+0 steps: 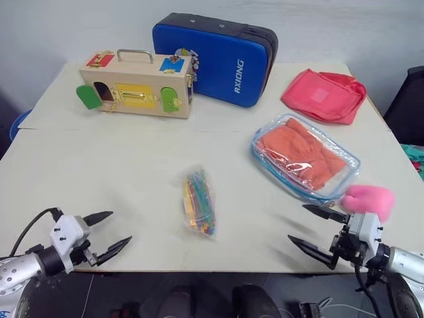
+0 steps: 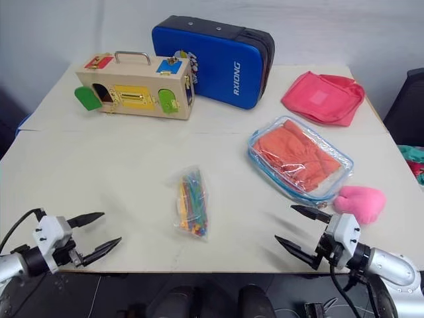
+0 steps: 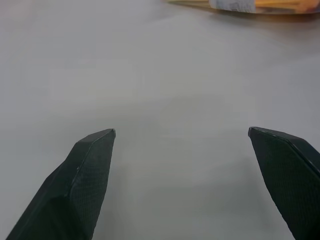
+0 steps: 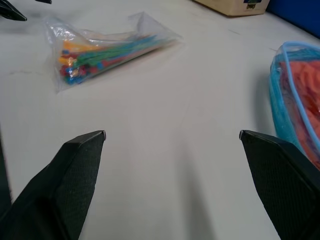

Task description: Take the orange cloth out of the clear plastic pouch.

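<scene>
Left eye view has my left gripper [image 1: 108, 233] nearest, low at the near left edge of the white table [image 1: 99, 165], its two black fingers spread wide with nothing between them. At the near right edge my right gripper [image 1: 318, 228] hovers the same way, fingers far apart and empty, pointing inward across the tabletop. Just beside my right gripper, on its outer side, sits a small pink plush lump [image 1: 368, 201]. Between my two grippers and a little farther in lies a small clear bag of colourful sticks [image 1: 198, 202], flat on the table; my right wrist view catches it too, ahead of the open fingertips. Beyond the plush, on the right half of the table, the clear plastic pouch [image 1: 303, 156] lies flat, its light blue edging running round it, one corner just beside the plush. The orange cloth [image 1: 298, 154] is inside that pouch, crumpled and taking up most of it. Farther back on the right rests a pink-red fabric bag [image 1: 324, 95]. At the far left stands a wooden latch box [image 1: 137, 86] with coloured doors and a metal handle, and behind it, touching it, a blue zip case [image 1: 215, 58] leans near the wall.
</scene>
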Tool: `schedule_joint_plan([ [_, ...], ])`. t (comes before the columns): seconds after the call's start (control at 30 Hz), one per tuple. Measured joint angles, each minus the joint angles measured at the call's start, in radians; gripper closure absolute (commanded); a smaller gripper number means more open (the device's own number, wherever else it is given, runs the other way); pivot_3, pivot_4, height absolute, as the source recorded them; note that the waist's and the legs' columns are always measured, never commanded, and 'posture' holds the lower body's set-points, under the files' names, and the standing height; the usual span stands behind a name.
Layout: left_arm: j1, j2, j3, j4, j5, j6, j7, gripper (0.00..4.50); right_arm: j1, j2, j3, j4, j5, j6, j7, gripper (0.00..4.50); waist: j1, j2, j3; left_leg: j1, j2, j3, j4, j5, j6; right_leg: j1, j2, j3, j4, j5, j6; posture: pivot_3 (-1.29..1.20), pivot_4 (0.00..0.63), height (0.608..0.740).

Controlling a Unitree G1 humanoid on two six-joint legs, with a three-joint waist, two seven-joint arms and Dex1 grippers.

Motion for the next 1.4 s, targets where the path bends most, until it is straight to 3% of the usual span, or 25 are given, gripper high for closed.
schedule_joint_plan([
  [0.47,-0.079,-0.014,0.012,-0.034,-0.037,-0.025,-0.016,0.02,-0.067,0.029,0.074,-0.047,-0.01,0.048,-0.026,0.0,0.003,0.0,0.0,0.0,0.0,-0.001,0.001,0.002,-0.004,0.001,0.0,-0.002,0.0,0.0,0.0,0.0,0.15,0.74],
  [0.73,-0.08,0.002,-0.005,0.016,-0.04,0.045,-0.047,0.02,-0.037,-0.035,0.065,-0.066,-0.011,0.078,0.023,0.0,0.002,0.0,0.001,0.0,0.0,-0.001,0.001,0.002,-0.004,0.001,0.0,-0.002,0.001,0.0,0.0,0.0,0.15,0.74],
  [0.9,-0.132,0.003,-0.053,-0.035,-0.064,0.216,0.007,0.02,-0.042,-0.002,0.071,-0.083,0.0,0.013,0.055,0.0,0.004,0.0,0.001,0.0,0.0,-0.002,0.001,0.002,-0.004,0.001,0.0,-0.002,0.001,0.0,0.0,0.0,0.15,0.74],
  [1.03,-0.271,0.017,-0.13,-0.21,-0.255,0.59,0.142,0.02,-0.088,0.073,0.076,-0.133,0.087,-0.013,0.064,0.0,0.004,0.0,0.001,0.0,0.0,-0.002,0.003,0.003,-0.005,0.001,0.0,-0.002,0.004,0.0,0.001,0.0,0.15,0.74],
  [1.1,-0.38,-0.026,-0.16,-0.273,-0.376,0.779,0.254,0.02,-0.096,0.075,0.074,-0.143,0.096,-0.033,0.07,0.0,0.005,0.0,0.001,0.0,0.0,-0.002,0.003,0.003,-0.005,0.001,0.0,-0.002,0.004,0.0,0.001,0.0,0.15,0.74],
  [1.27,-0.552,-0.091,-0.318,-0.288,-0.448,1.088,0.46,0.02,-0.083,0.076,0.076,-0.137,0.093,-0.052,0.09,0.0,0.001,-0.001,0.001,0.0,-0.001,-0.002,0.003,0.004,-0.006,0.0,0.003,-0.001,0.009,0.0,0.001,0.0,0.15,0.74],
  [1.4,-0.652,-0.149,-0.426,-0.272,-0.36,1.172,0.593,0.89,-0.073,0.077,0.081,-0.135,0.091,-0.066,0.098,0.0,0.005,-0.001,0.001,0.0,-0.001,-0.001,0.005,0.004,-0.007,0.0,0.003,-0.001,0.008,0.0,0.001,0.0,0.15,0.74],
])
